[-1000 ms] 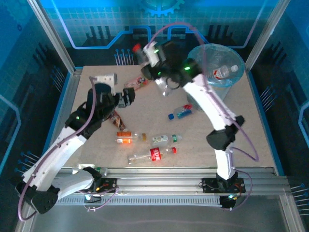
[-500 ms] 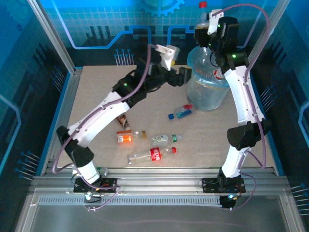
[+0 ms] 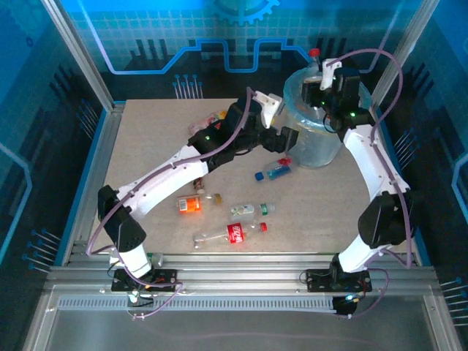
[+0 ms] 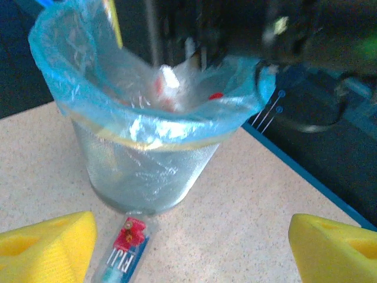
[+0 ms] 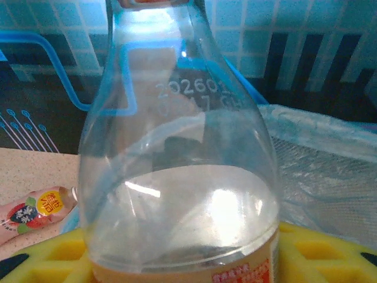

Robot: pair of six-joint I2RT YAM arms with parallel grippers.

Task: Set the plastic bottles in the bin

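Observation:
The bin, grey-blue with a pale blue bag, stands at the back right. My right gripper hovers over its far rim, shut on a clear plastic bottle with a red cap, held upright between yellow pads. My left gripper is open and empty beside the bin's left wall, high above the table near a blue Fiji bottle. More plastic bottles lie on the table: the Fiji one, an orange one, a clear one and a red-labelled one.
A pink bottle lies at the back, partly under the left arm, and shows as a pink bottle at the left of the right wrist view. Metal frame posts and raised rails border the table. The left arm spans the table's middle.
The left arm has swung from the table's left side across to the bin. The right arm has carried its bottle from the back centre across over the bin.

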